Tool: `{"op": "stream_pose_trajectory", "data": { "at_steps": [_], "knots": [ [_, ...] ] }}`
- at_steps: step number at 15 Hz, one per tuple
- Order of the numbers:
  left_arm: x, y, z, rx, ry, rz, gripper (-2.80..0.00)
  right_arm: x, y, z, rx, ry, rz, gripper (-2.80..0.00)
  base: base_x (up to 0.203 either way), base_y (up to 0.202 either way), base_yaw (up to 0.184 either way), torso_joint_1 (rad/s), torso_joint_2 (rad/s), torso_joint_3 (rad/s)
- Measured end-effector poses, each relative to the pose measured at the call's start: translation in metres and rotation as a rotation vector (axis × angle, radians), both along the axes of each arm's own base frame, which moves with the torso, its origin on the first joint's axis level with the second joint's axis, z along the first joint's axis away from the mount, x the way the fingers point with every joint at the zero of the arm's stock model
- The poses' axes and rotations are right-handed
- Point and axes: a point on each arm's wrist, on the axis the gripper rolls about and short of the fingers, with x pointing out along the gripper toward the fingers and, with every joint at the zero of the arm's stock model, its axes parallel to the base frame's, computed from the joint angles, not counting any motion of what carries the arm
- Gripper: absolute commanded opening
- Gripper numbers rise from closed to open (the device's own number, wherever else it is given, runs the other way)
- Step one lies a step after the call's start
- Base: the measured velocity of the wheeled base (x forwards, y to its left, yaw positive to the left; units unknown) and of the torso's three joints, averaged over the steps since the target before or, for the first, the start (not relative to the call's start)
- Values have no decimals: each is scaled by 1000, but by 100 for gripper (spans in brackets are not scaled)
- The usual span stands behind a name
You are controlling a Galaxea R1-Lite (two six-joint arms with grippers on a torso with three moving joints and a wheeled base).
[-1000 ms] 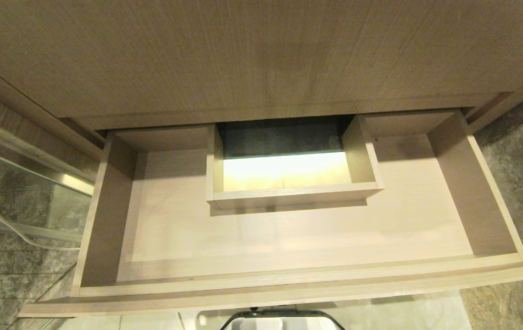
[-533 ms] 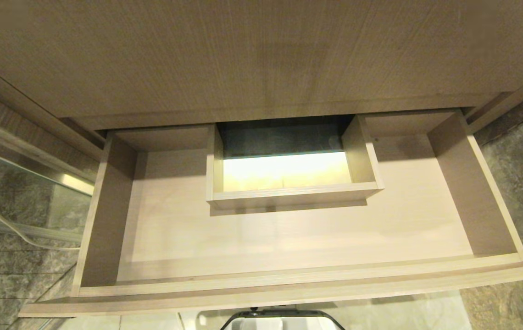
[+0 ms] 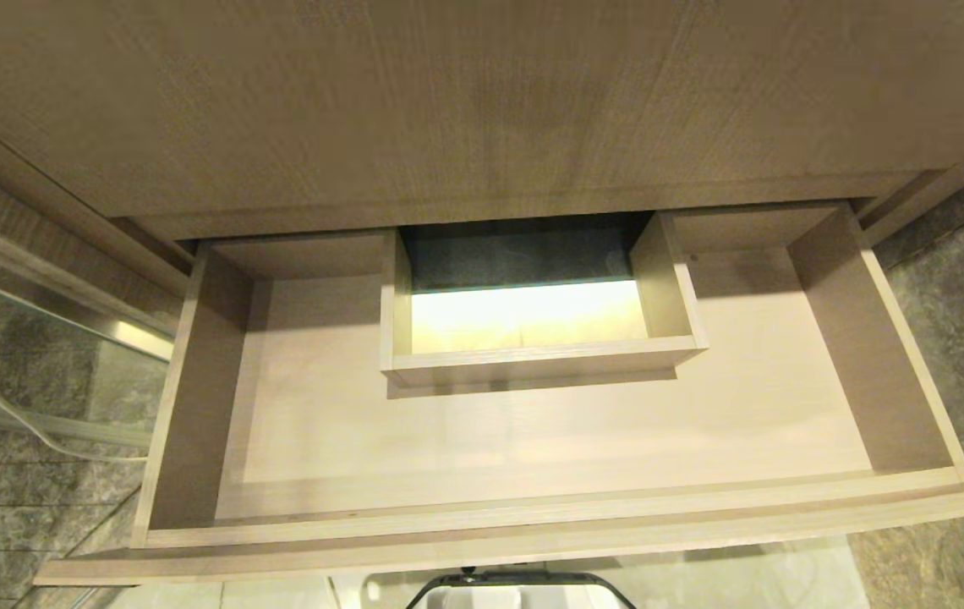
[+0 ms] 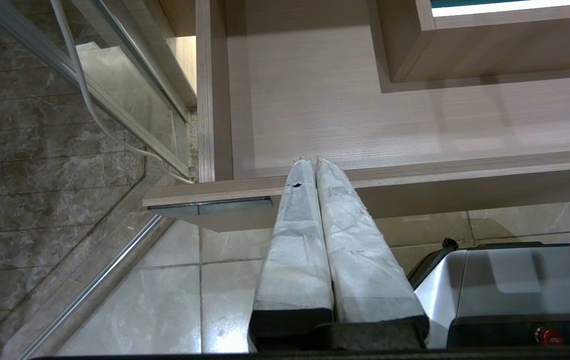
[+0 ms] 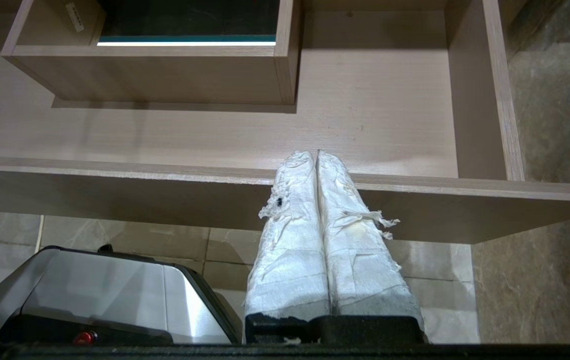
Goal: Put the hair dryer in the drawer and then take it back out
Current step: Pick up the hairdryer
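Nothing has changed over the last second: the head view shows the same pulled-out drawer (image 3: 533,440) in the same place, and neither arm appears in it. For the task this reads as a pause with the drawer open and ready, either before the hair dryer goes in or after it has come back out (the pictures alone do not say which). The hair dryer itself is in none of the 3 views; the drawer's pale floor is bare around the boxed cut-out (image 3: 533,355). The left gripper (image 4: 313,161) hangs low in front of the drawer's front edge near its left end, its 2 wrapped fingers (image 4: 297,240) pressed together on nothing. The right gripper (image 5: 315,154) hangs likewise toward the right end, fingers (image 5: 357,250) closed and empty, their wrapping frayed. A small white label (image 5: 75,16) sticks to the cut-out's inner wall; its print is too small to read. A thin white cable (image 3: 17,419) trails past the glass panel (image 3: 42,338) at left.
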Motion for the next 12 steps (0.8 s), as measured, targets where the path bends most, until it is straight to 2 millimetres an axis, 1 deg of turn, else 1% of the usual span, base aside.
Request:
{"op": "stream_pose_trajectory", "data": {
  "at_steps": [12],
  "knots": [
    [0, 0, 0, 0, 0, 0, -280, 0, 0, 0, 0, 0, 0, -280, 0, 0, 0, 0, 0, 0]
  ]
}}
